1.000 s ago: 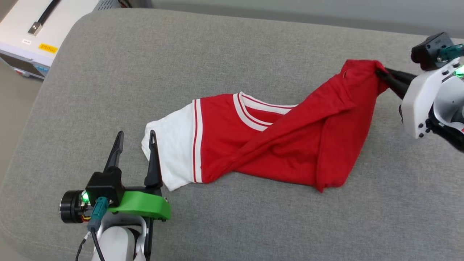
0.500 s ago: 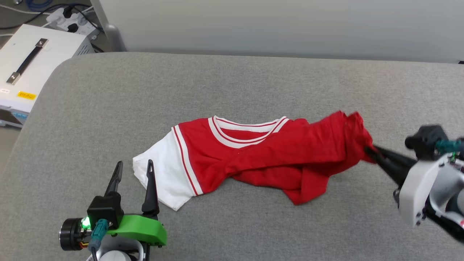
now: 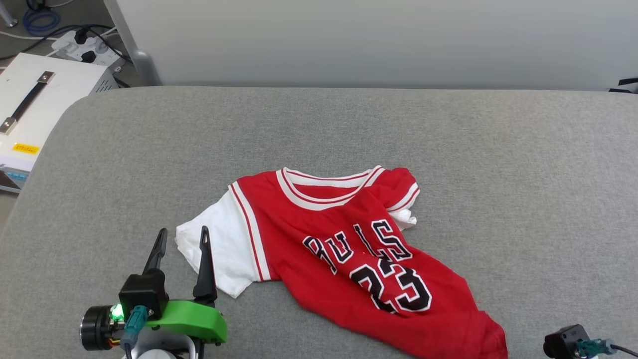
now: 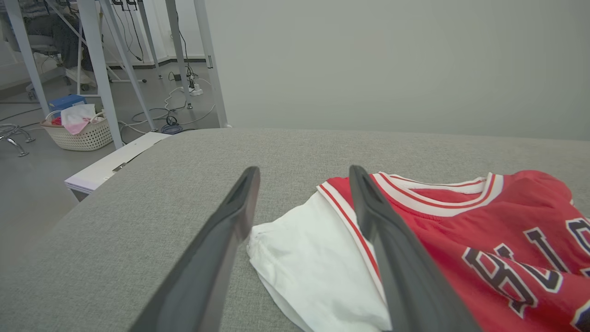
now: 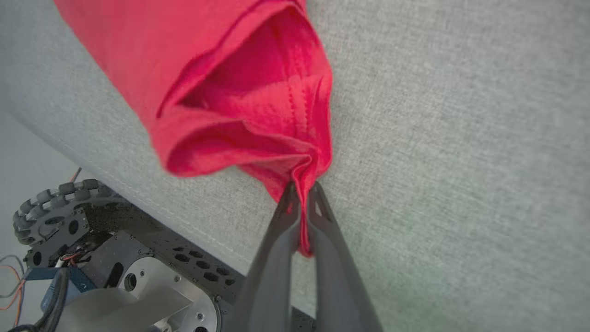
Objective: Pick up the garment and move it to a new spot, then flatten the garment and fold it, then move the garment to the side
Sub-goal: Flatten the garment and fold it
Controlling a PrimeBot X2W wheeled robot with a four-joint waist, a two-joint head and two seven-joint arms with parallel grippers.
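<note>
spreading across most of the head view, a grey woven cushion (image 3: 149,149) with a rounded corner and a stitched seam along its near edge carries the work. the garment (image 3: 309,224), a soft red jersey, lies front up near the middle of it, slanting from its striped red-and-white ribbed collar at the far side down to a bunched hem at the cushion's near right edge; black letters outlined in white and a "23" cross its rumpled chest. one white short sleeve with red piping lies flat toward the robot's left, the other is crumpled beside the collar. off the cushion's far left corner stands a boxy white case (image 3: 50,99) with a black strap handle. the left gripper (image 3: 183,230) hovers by the edge of the flat sleeve, its two long dark tapered fingers spread wide with nothing between them. the right gripper (image 5: 303,191) has its slim fingers pinched together on a gathered fold of the red hem, the cloth puckering into a cone beyond the tips.
</note>
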